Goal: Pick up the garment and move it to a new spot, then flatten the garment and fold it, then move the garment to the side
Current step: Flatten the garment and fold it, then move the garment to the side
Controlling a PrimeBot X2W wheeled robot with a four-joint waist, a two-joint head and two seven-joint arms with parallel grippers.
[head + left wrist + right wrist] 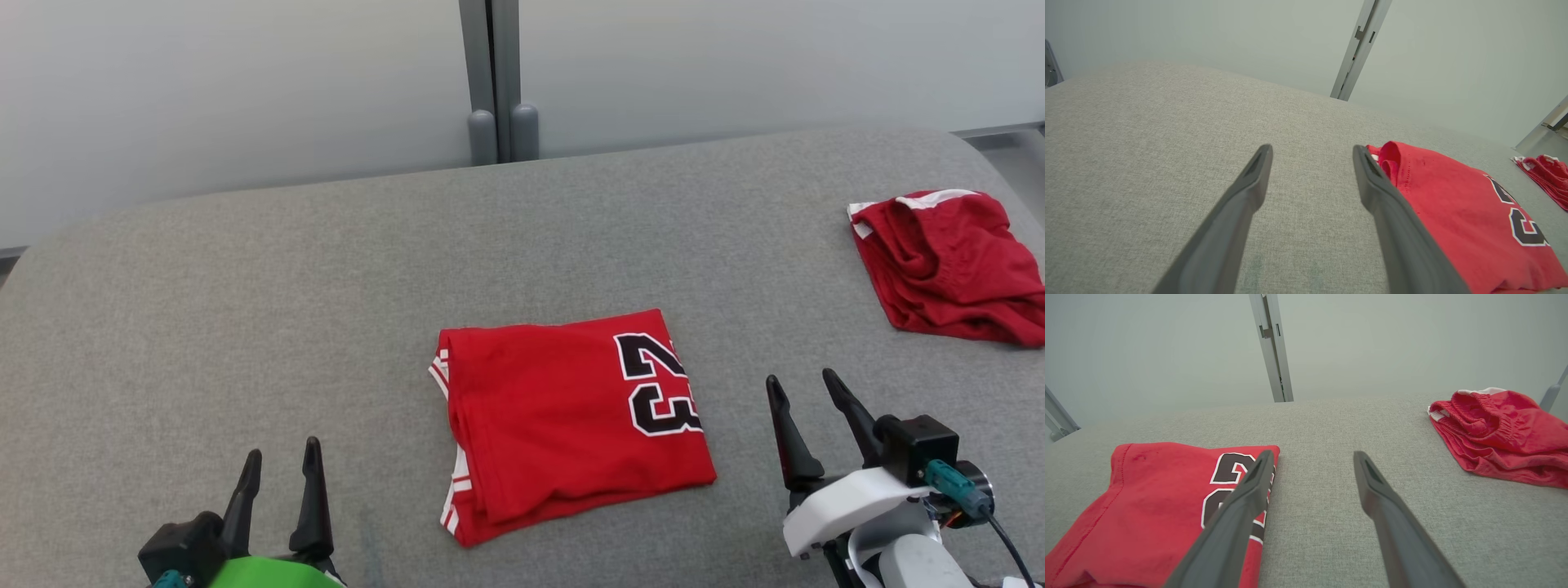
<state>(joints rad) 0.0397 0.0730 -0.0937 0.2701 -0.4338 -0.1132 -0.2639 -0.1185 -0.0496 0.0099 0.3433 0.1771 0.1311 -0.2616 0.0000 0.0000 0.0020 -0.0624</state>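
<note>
Between the empty, fully spread left gripper [283, 447] and right gripper [800, 376] lies a folded red jersey [555, 416]. It looks ready for moving aside.

A grey post [490, 73] stands upright at the back, in the middle. On either side of it run pale, frosted wall panels [204, 90], softly and evenly lit. At the foot of the post sit two rounded grey caps [482, 137], side by side. In front of the post spreads a wide table [245, 327] covered in grey woven cloth, its far corners rounded.
</note>
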